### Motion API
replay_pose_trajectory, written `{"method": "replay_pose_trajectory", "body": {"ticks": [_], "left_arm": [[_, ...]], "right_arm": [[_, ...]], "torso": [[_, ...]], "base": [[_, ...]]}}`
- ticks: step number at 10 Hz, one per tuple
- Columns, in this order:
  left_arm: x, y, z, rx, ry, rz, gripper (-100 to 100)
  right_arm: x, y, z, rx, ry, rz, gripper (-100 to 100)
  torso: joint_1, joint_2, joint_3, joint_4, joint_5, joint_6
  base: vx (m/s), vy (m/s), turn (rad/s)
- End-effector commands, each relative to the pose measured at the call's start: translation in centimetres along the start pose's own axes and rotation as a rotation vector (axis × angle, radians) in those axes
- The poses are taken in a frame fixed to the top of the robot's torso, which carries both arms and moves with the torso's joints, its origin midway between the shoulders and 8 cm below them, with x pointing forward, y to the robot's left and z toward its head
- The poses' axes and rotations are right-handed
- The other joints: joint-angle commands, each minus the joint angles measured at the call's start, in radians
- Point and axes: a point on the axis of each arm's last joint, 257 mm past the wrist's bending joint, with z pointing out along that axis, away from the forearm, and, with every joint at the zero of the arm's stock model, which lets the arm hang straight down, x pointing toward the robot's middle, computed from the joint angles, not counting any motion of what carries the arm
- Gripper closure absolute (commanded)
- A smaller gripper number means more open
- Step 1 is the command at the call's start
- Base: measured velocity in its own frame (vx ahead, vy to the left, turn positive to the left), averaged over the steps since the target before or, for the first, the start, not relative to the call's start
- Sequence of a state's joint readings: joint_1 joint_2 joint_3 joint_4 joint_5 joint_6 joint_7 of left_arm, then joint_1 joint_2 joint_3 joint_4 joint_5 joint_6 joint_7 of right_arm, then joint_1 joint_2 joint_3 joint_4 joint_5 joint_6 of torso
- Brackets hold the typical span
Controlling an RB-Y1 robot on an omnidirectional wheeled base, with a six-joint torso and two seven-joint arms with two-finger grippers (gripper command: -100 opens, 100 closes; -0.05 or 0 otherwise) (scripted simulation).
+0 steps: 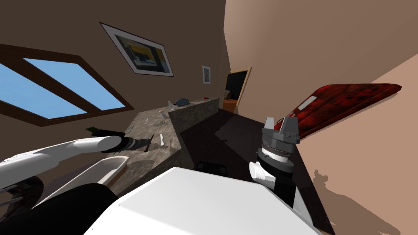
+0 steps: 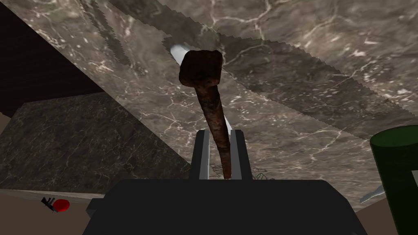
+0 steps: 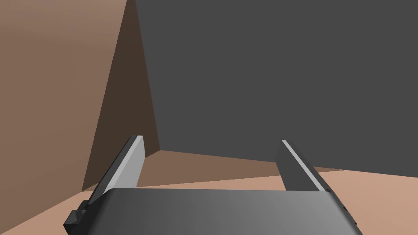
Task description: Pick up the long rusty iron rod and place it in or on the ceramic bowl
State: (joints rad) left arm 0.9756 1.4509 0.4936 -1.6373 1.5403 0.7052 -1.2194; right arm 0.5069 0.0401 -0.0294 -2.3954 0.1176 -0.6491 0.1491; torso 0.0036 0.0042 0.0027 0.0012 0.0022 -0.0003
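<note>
A long rusty brown rod with a thick blunt head stands out from between my left gripper's fingers, which are shut on its thin end. In the head view the rod shows as a dark sliver at the tip of my left arm, over the marbled counter. A white, deep, bowl-like vessel sits at the counter's near end, beneath my left forearm. My right gripper is raised off to the right, away from the counter, open and with nothing in it.
A white oblong thing lies on the counter just beyond the rod, and a dark green thing stands beside my left hand. Small items sit at the counter's far end. A red thing stands upright against the wall to the right.
</note>
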Motion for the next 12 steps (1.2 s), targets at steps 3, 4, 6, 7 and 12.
{"method": "replay_pose_trajectory", "body": {"ticks": [3, 4, 6, 7, 12], "left_arm": [[-2.6, -2.7, -1.7, 0.035, 0.005, 0.024, 100], [-2.9, -3.1, -2.0, 0.036, 0.013, 0.025, 100], [-3.2, -3.6, -2.6, 0.031, 0.035, 0.024, 100], [-3.4, -3.7, -2.8, 0.027, 0.049, 0.022, 100], [-3.4, -4.4, -4.1, -0.008, 0.134, 0.003, 100]], "right_arm": [[0.0, 0.0, 0.0, 0.0, 0.0, 0.0, 0], [0.0, 0.0, 0.0, 0.0, 0.0, 0.0, 0], [0.0, 0.0, 0.0, 0.0, 0.0, 0.0, 0], [0.0, 0.0, 0.0, 0.0, 0.0, 0.0, 0], [0.0, 0.0, 0.0, 0.0, 0.0, 0.0, 0]], "torso": [[0.002, 0.002, 0.001, 0.0, 0.0, 0.0], [0.003, 0.004, 0.002, 0.001, 0.0, -0.001], [0.005, 0.003, 0.002, 0.001, 0.001, -0.001], [0.004, 0.001, 0.001, 0.0, 0.001, -0.001], [0.003, -0.002, -0.001, -0.001, 0.002, -0.002]], "base": [[-0.127, 0.076, 0.034], [-0.128, 0.104, 0.077], [-0.092, 0.096, 0.079], [-0.061, 0.065, 0.092], [-0.043, 0.077, 0.103]]}}
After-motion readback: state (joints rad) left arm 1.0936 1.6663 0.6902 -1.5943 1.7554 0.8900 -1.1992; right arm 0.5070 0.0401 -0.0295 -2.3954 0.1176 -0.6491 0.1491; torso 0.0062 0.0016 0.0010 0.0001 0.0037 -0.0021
